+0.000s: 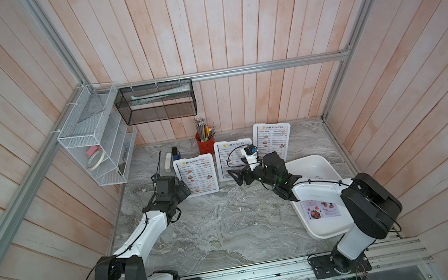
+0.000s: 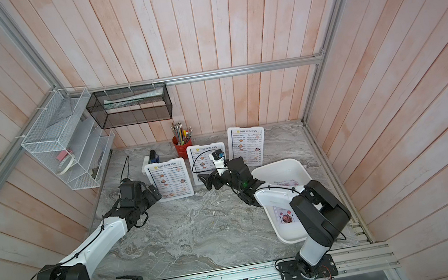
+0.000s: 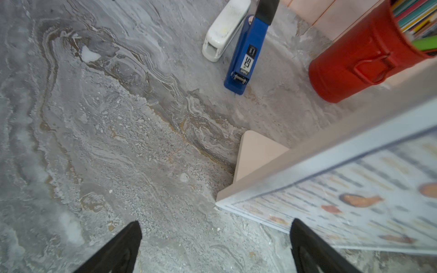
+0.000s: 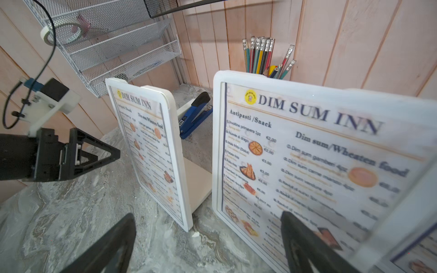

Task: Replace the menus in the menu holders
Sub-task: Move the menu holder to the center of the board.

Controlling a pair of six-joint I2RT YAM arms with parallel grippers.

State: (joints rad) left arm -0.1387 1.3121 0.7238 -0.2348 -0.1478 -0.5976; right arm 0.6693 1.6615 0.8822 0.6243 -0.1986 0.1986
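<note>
Three white menu holders are standing upright on the marbled bench (image 1: pixel 224 231), each showing a white sheet headed "DIM SUM INN": the left holder (image 1: pixel 197 178), the middle holder (image 1: pixel 230 158) and the right holder (image 1: pixel 273 139). On the middle one, in the right wrist view (image 4: pixel 319 165), "Antipasti /Snack" and "Dim sum/Wheaten food" are reading clearly, with euro prices beside food photos; finer lines are blurring out. The left fingers (image 3: pixel 307 248) are standing wide and holding nothing, one tip overlapping the left holder's lower corner (image 3: pixel 343 201), the other over bare bench. The right fingers (image 4: pixel 300 241) are also spread wide and empty, one tip lying across the middle holder's lower face, the other over open bench in front of the left holder. Beyond the left fingers a blue stapler (image 3: pixel 246 56), its label unreadable, is lying beside a white stapler (image 3: pixel 224 30) and a red pencil cup (image 3: pixel 359 61). Behind the right fingers, pale lilac menus (image 1: pixel 320 207) are lying in a white tray (image 1: pixel 326 230); their heading is too small to read.
</note>
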